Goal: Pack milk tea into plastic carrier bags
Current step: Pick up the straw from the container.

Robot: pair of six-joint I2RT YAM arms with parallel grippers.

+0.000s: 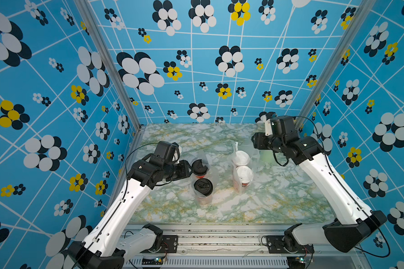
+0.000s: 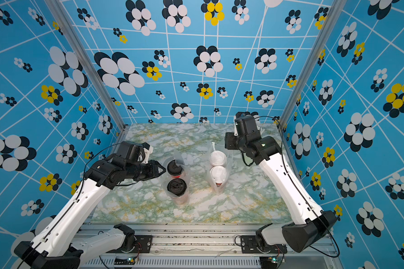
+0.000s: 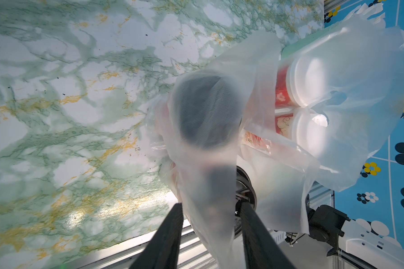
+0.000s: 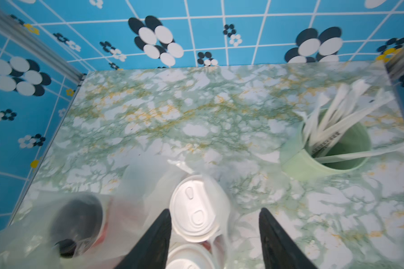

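1. The black-lid cups (image 2: 177, 187) stand upright in the left bag (image 3: 208, 174), centre of the frame in both top views. The white-lid cups (image 2: 217, 158) sit in the right bag (image 3: 359, 69), just to their right. All four look packed.
2. The left gripper (image 3: 210, 203) has its jaws apart. The handle film hangs loose between them, not pinched. It sits just beside the farther black-lid cup.
3. The right gripper (image 4: 215, 209) also has its jaws apart and grips nothing. It hovers over the farther white-lid cup.
4. Risk: if a jaw snags the thin film while moving, the drag could tip a tall cup.
5. Risk: the straw cup (image 4: 296, 163) stands near the right bag, mostly hidden under the right arm in the top views. A blind sweep could knock it and scatter the straws (image 4: 336, 109) over the table (image 2: 149, 205).
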